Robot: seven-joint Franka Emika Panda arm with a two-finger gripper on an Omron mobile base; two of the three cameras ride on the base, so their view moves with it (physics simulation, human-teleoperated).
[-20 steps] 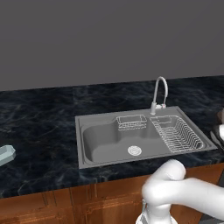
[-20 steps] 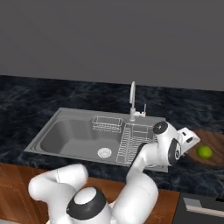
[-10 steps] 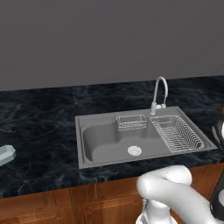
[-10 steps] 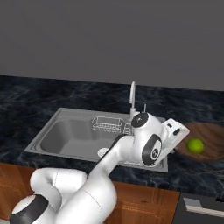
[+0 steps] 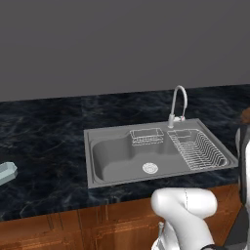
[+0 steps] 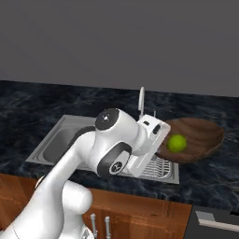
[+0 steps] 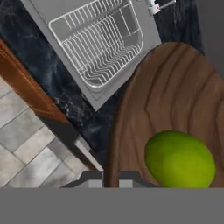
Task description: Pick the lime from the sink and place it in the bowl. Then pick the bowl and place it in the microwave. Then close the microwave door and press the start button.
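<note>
Pinching the near rim of the bowl (image 7: 175, 87) right now, folks. My jaws are squeezed down almost all the way, with the thin wooden edge caught between the two tips. From the right base view the bowl looks tilted, and I honestly can't tell if its far side is touching the bench (image 5: 44, 141) or hanging just above it.

The lime (image 7: 180, 160) sits inside the bowl, just past my jaws and a touch to one side, close to the rim I've got hold of. It's loose in there, and my jaws aren't touching it.

Beyond the bowl rim, on the other side from the lime, is the sink (image 5: 88, 161). Its wire drying rack (image 7: 100, 43) is the part nearest my jaws, and the deep basin with the round drain lies further off. The curved faucet (image 6: 142, 100) stands at the back edge of the sink, behind my wrist.

Under my jaws I can see the dark marbled bench edge, then the brown cabinet fronts (image 7: 26, 87) and the grey tiled floor (image 7: 30, 148).
</note>
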